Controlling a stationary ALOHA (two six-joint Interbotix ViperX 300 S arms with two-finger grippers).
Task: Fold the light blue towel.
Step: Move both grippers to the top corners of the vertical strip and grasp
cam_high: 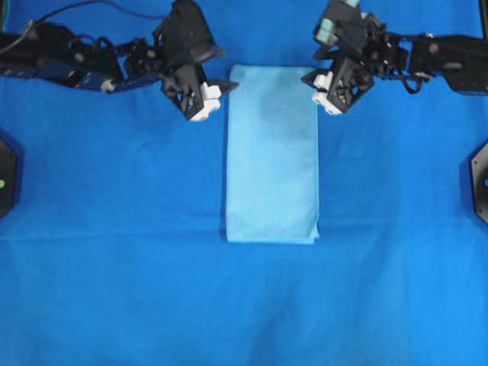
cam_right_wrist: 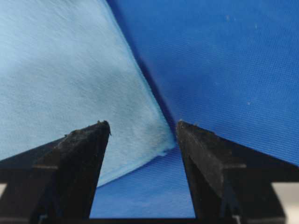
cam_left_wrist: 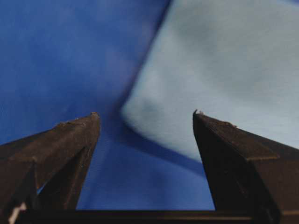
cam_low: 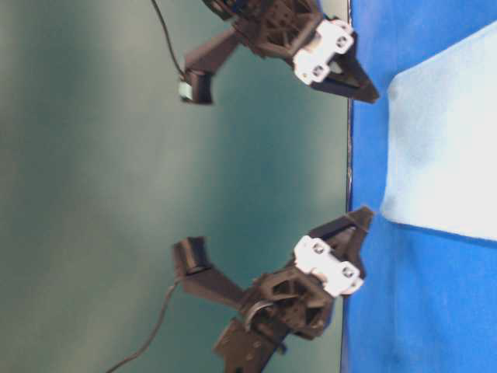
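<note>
The light blue towel (cam_high: pixel 272 152) lies flat on the royal-blue tablecloth (cam_high: pixel 114 290), folded into a narrow upright rectangle at the middle. My left gripper (cam_high: pixel 213 95) hovers at the towel's far left corner. In the left wrist view it (cam_left_wrist: pixel 145 113) is open and empty, with the towel corner (cam_left_wrist: pixel 219 65) between the open fingertips. My right gripper (cam_high: pixel 322 88) hovers at the far right corner. In the right wrist view it (cam_right_wrist: pixel 141 122) is open and empty, and the towel corner (cam_right_wrist: pixel 60 70) shows between the fingers, below them.
Black fixtures sit at the left edge (cam_high: pixel 4 177) and the right edge (cam_high: pixel 480 181) of the table. Both arms stretch along the far edge. The table-level view shows the towel's end (cam_low: pixel 443 148) and a teal wall (cam_low: pixel 93 155) behind the grippers.
</note>
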